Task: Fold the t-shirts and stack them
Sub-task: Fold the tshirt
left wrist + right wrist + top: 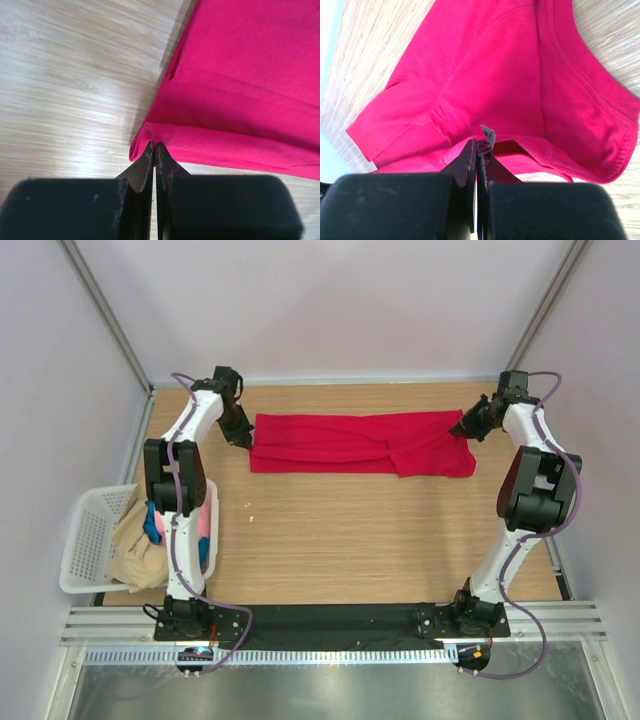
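Note:
The bright red t-shirt (360, 444) lies folded lengthwise into a long band across the far part of the wooden table. My left gripper (240, 436) is shut on the band's left end; the left wrist view shows the red hem (210, 85) pinched at its tips (156, 146). My right gripper (464, 427) is shut on the right end; the right wrist view shows the collar and a sleeve (485, 75) with cloth and a grey tag pinched at the tips (479, 144). Beige, blue and pink shirts (150, 540) sit heaped in the basket.
The white mesh basket (85, 540) stands at the table's left edge beside the left arm. Bare wooden table (370, 540) stretches between the red shirt and the arm bases. Metal frame posts rise at the back corners.

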You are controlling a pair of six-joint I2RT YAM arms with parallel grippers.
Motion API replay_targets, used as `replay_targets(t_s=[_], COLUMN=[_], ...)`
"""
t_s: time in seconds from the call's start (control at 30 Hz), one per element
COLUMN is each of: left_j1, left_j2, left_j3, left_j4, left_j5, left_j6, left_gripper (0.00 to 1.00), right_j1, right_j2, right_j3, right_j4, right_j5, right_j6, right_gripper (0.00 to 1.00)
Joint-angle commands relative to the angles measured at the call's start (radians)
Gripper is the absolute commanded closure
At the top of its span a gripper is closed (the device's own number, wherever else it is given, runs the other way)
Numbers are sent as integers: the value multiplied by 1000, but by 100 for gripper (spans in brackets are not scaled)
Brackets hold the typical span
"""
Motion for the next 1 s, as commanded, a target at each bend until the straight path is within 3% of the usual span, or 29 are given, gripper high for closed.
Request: replay_targets(t_s=[0.0,0.97], left_j1=[10,34], left_j2=[5,132], left_j3=[64,193], left_j4=[-14,-1], left_j5=[9,66], left_j6=[-4,-14], left_gripper=[100,100], right_j1=[-8,-34], right_j2=[1,126], right_j3=[47,123], right_j4=[43,74], right_j5=[-13,-44], right_j6=[31,68], right_gripper=[99,98])
